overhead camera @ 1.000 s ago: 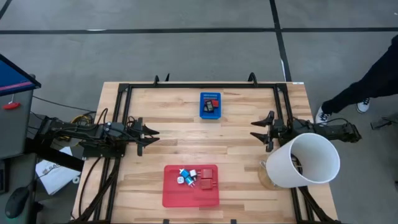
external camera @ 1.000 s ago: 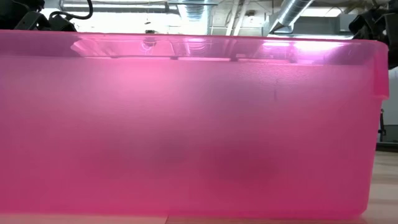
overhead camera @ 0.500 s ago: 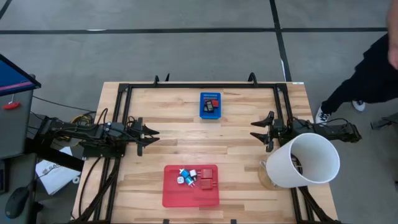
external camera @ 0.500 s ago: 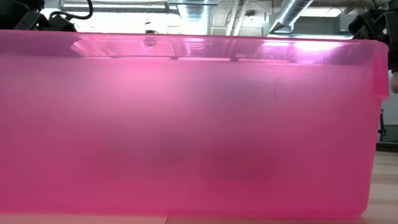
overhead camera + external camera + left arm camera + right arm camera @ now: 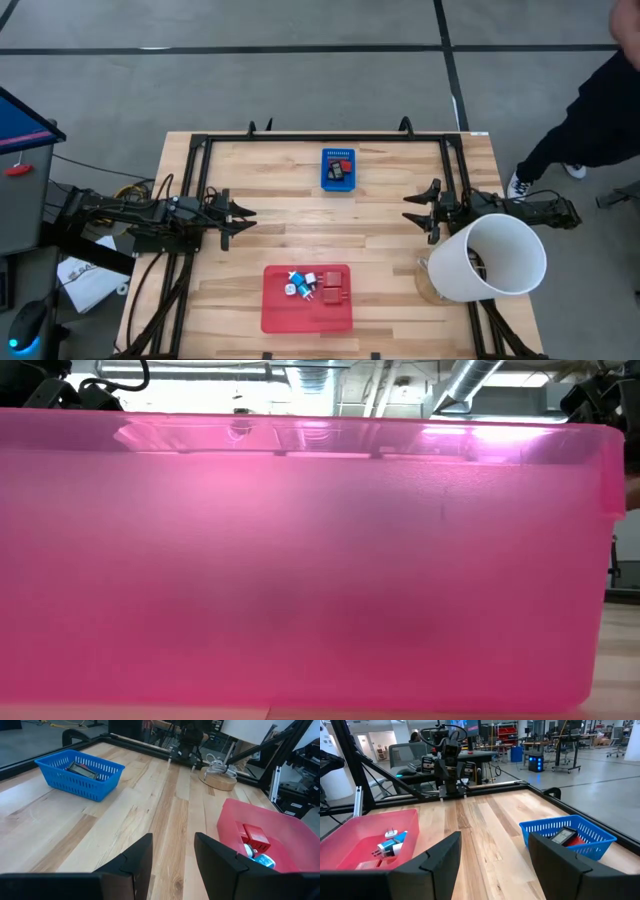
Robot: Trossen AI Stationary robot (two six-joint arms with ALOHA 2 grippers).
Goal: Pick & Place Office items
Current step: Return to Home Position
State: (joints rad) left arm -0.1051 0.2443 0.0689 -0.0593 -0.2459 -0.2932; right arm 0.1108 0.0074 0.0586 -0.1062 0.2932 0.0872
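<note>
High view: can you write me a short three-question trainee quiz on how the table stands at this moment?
1. True or false: the left gripper and the right gripper each hold a piece.
2. Where do the blue-and-white pieces lie? A. in the red tray; B. in the blue bin; C. on the bare wood.
3. Fill the gap: the white cylinder stands beside the ___ arm.

Key: 1 false, both are open and empty; 2 A; 3 right.

Left pincer (image 5: 240, 222), right pincer (image 5: 415, 212): fingers spread.
</note>
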